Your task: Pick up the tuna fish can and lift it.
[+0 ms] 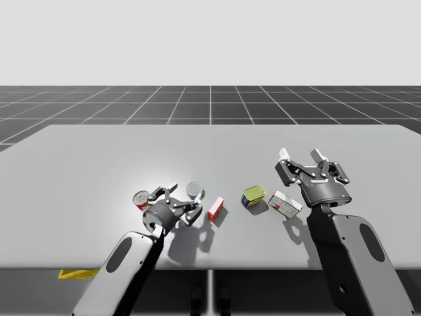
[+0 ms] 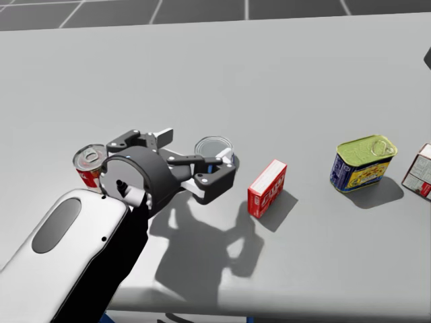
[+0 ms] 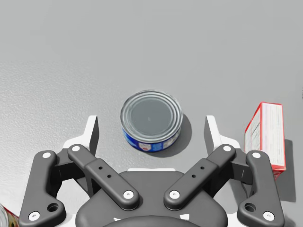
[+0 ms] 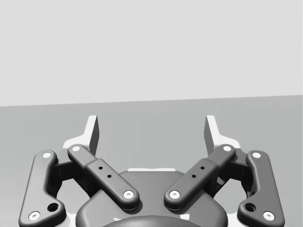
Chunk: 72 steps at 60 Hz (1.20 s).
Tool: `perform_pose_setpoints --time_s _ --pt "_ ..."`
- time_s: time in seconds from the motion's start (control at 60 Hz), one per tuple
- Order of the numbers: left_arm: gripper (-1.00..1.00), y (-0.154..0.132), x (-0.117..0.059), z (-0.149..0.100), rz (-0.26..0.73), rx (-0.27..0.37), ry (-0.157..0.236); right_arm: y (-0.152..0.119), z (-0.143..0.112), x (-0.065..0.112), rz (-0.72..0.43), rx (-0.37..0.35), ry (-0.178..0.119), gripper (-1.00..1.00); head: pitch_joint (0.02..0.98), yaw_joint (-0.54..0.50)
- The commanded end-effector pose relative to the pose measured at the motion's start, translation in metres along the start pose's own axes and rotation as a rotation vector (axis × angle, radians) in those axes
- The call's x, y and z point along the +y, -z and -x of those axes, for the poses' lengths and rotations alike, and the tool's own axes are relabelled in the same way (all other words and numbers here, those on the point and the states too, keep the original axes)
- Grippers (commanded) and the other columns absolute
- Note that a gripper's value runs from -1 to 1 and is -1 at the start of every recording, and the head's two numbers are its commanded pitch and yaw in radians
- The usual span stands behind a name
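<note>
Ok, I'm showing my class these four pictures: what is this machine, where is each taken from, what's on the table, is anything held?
A simulated humanoid torso with two arms. One camera sits high above the table, one on the head, one on each wrist. On the table lie a short blue can, a red can, a red box, a yellow-lidded tin and a white box. The left gripper is open with that can below and ahead of its fingers, untouched; the right gripper is open, raised. Nothing is held.
</note>
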Motion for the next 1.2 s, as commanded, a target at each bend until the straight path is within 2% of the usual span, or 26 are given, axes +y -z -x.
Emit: perform_pose_setpoints --time_s 0.017,0.2,0.517,0.683,0.7,0.717,0.733,0.75,0.817,0.983,1.117,1.2 --pt "-1.0 0.025 0.0 0.01 -0.002 0.044 0.0 0.0 0.0 0.0 -0.004 0.0 -0.002 -1.0 0.835 0.1" --pt "-1.0 0.045 -0.003 0.016 -0.02 0.077 0.023 -0.001 0.0 0.0 -0.001 -0.003 0.0 -1.0 0.84 0.1" --pt "-1.0 0.07 -0.003 0.022 -0.034 0.107 0.009 0.0 -0.001 0.0 -0.004 -0.003 0.001 -1.0 0.841 0.1" --pt "-1.0 0.073 -0.004 0.026 -0.02 0.131 0.001 -0.001 -0.001 0.0 -0.005 -0.004 0.003 -1.0 0.839 0.1" --pt "-0.26 0.073 -0.004 0.027 -0.02 0.14 -0.001 -0.001 -0.001 0.0 -0.005 -0.004 0.003 -1.0 0.839 0.1" --pt "0.13 0.073 -0.004 0.028 -0.02 0.141 -0.001 -0.001 -0.001 0.0 -0.005 -0.004 0.003 -1.0 0.838 0.1" --pt "0.64 0.073 -0.004 0.028 -0.018 0.142 0.001 -0.001 -0.001 0.0 -0.006 -0.004 0.003 -1.0 0.838 0.1" --pt "0.88 0.073 -0.004 0.029 -0.014 0.146 0.001 -0.001 -0.001 0.0 -0.006 -0.004 0.002 -1.0 0.838 0.1" --pt "0.98 0.072 -0.005 0.032 -0.002 0.158 0.003 -0.001 -0.001 0.0 -0.006 -0.005 0.003 -1.0 0.836 0.1" --pt "1.0 0.071 -0.007 0.034 0.005 0.163 0.009 -0.001 -0.001 0.0 -0.006 -0.005 0.004 -1.0 0.815 0.1" --pt "1.0 0.071 -0.007 0.034 0.007 0.163 0.009 -0.001 -0.001 0.0 -0.006 -0.005 0.005 -1.0 0.728 0.11" --pt "1.0 0.071 -0.007 0.035 0.006 0.163 0.011 -0.001 -0.001 0.0 -0.006 -0.005 0.005 -1.0 0.642 0.11"
